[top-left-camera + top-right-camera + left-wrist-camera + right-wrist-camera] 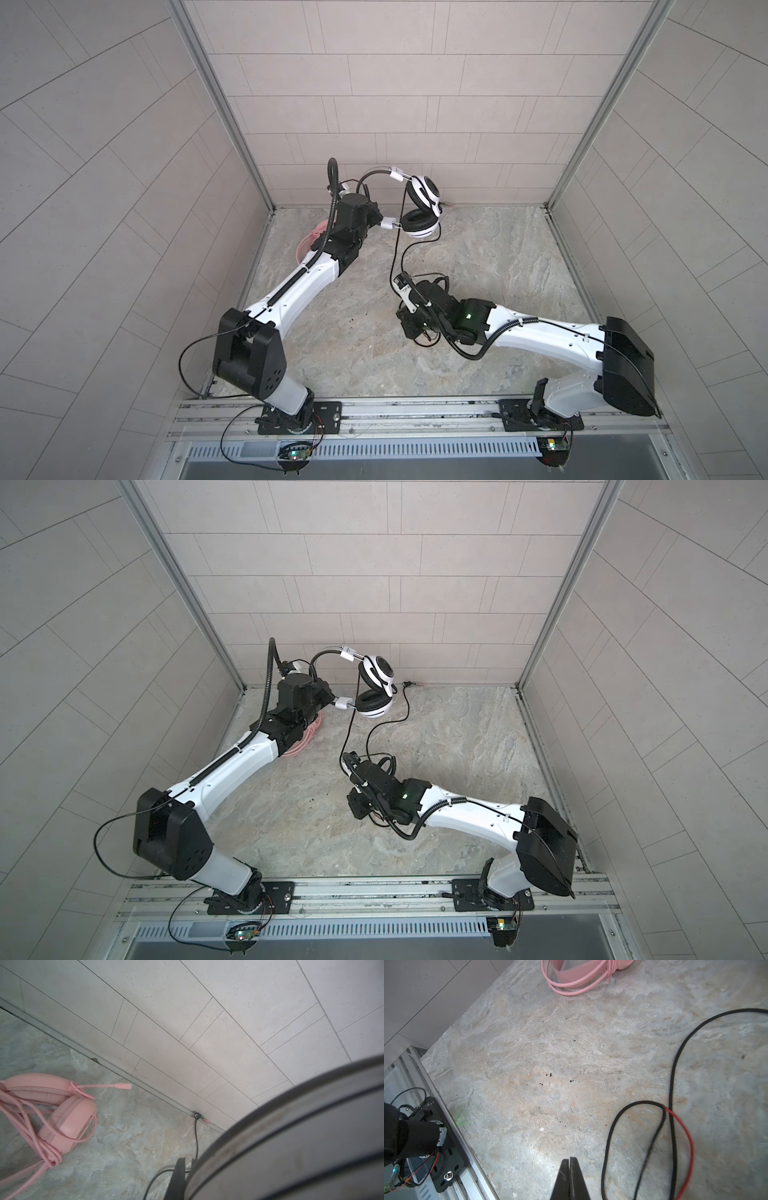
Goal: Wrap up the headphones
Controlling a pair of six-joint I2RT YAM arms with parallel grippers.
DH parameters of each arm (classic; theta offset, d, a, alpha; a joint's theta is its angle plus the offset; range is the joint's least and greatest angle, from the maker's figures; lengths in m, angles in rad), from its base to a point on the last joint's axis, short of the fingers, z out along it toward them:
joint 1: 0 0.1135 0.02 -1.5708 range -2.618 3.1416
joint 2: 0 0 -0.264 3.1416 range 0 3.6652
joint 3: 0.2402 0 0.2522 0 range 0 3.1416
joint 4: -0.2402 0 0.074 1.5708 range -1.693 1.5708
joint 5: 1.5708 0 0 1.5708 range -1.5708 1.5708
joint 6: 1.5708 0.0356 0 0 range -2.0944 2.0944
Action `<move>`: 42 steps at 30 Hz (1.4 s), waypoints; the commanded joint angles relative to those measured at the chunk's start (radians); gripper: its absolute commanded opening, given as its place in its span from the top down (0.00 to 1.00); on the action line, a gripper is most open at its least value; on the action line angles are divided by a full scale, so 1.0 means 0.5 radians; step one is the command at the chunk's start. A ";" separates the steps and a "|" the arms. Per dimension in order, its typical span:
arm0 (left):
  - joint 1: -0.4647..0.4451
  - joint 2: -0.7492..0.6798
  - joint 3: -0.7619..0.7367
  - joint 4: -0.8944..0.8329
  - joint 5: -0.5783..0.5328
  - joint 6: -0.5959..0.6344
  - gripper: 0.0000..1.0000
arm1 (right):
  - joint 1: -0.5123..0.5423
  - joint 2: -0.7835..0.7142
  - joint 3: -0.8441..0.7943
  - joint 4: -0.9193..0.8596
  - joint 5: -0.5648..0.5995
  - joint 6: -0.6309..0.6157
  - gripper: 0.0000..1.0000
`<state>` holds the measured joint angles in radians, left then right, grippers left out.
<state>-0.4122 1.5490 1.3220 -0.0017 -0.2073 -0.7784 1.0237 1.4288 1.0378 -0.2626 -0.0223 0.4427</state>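
Held in closed left tool [379, 217]: white-and-black striped headset [424, 194], by stiff headband [291, 1126]; limp black cable [671, 1084] lying beside closed, empty right tool [569, 1164].

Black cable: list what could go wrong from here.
1. The cable lies looped beside the shut, empty right hand and seemingly around that wrist. A move could snag it and tug the headset out of the left hand, which holds it up by the band.
2. Its plug sits at the foot of the wall and may catch there when the cable is pulled in.
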 commanded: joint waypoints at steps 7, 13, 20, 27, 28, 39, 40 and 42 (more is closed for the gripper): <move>0.011 -0.003 0.003 0.001 -0.110 0.305 1.00 | 0.006 -0.299 0.246 -0.277 0.386 -0.294 1.00; 0.011 -0.018 -0.064 -0.086 -0.111 0.438 1.00 | -0.057 -0.394 0.440 -0.354 0.452 -0.406 1.00; 0.005 -0.022 -0.065 -0.216 -0.059 0.569 1.00 | -0.130 -0.452 0.663 -0.446 0.570 -0.569 1.00; -0.067 -0.065 -0.064 -0.369 0.083 0.759 1.00 | -0.290 -0.462 0.790 -0.514 0.600 -0.687 1.00; -0.077 -0.072 -0.064 -0.397 0.126 0.802 1.00 | -0.316 -0.462 0.803 -0.523 0.600 -0.696 1.00; -0.084 -0.238 -0.100 -0.577 0.658 1.090 1.00 | -0.576 -0.465 0.855 -0.590 0.559 -0.758 1.00; -0.084 -0.250 -0.093 -0.602 0.692 1.104 1.00 | -0.599 -0.469 0.851 -0.593 0.550 -0.754 1.00; -0.084 -0.261 -0.083 -0.639 0.775 1.137 1.00 | -0.633 -0.472 0.843 -0.598 0.537 -0.750 1.00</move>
<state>-0.4625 1.4570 1.2747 -0.2905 0.0971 -0.2592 0.7303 1.2358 1.4307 -0.5747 0.2317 0.0780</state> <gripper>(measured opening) 0.076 0.048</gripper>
